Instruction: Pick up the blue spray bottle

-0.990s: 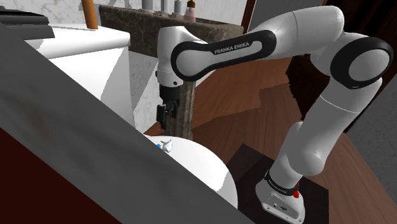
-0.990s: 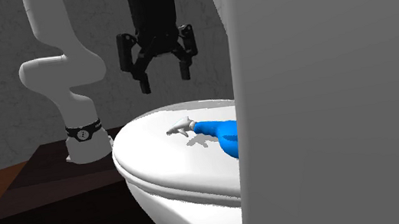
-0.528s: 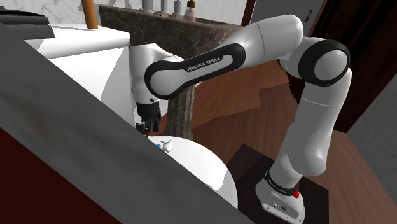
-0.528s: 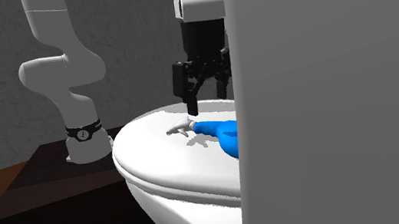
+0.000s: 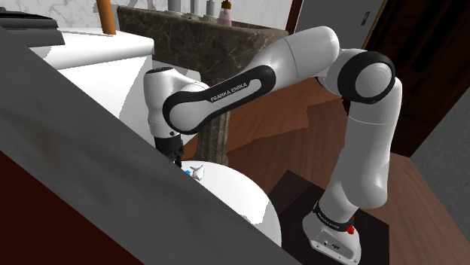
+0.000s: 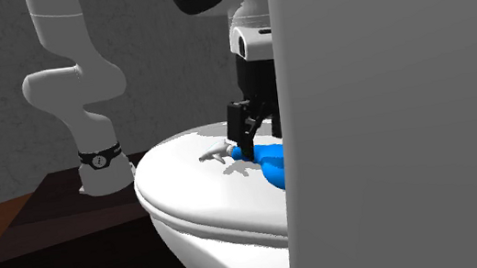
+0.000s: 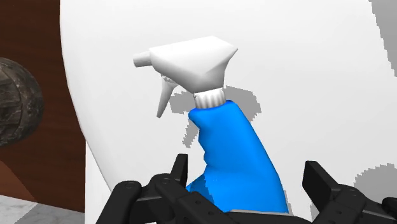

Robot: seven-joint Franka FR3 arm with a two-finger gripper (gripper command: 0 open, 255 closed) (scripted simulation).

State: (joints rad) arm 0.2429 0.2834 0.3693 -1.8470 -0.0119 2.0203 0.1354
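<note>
At the gripper (image 7: 248, 181), you will find the two black fingers (image 7: 316, 181) standing apart, one on each side of the blue body of the spray bottle (image 7: 232, 153). The jaws are released: a gap shows between at least one finger and the bottle, so nothing is clasped. The bottle lies on its side on the white toilet lid (image 7: 305, 76), with its white trigger head (image 7: 191, 63) pointing away from the gripper. In the second exterior view, observe the gripper (image 6: 251, 136) reaching straight down over the spray bottle (image 6: 267, 160), its visible finger low beside the neck where the white head meets the blue body. The head points toward that view's left, and the blue body runs behind a grey panel (image 6: 391, 111) in the foreground. The toilet lid (image 6: 188, 190) is rounded and plain white. In the shoulder view, the white arm (image 5: 226, 94) stretches from the dark stand (image 5: 294, 196) across a brown wooden floor (image 5: 301, 143) to the lid (image 5: 241, 196), where the bottle's white head (image 5: 196, 172) shows just past the grey panel's edge
</note>
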